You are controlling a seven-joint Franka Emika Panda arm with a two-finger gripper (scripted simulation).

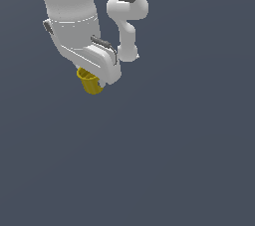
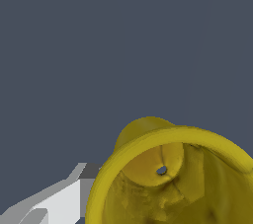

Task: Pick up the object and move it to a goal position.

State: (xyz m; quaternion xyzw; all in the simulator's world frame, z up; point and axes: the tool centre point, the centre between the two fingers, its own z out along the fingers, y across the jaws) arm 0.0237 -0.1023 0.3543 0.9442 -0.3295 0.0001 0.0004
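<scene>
The small mustard-yellow cup (image 1: 89,82) hangs just under the white hand of my arm, in the upper left of the exterior view. My gripper (image 1: 96,81) sits around it, and the hand hides most of the fingers. In the wrist view the cup (image 2: 148,141) is very close, its wide rim and hollow inside facing the camera. One light grey finger (image 2: 62,202) lies against the cup's outer wall. The other finger is out of view. The gripper looks shut on the cup.
The white arm links (image 1: 127,26) rise behind the hand towards the top of the exterior view. Around them is only a plain dark blue-grey ground (image 1: 174,160). No goal marker shows.
</scene>
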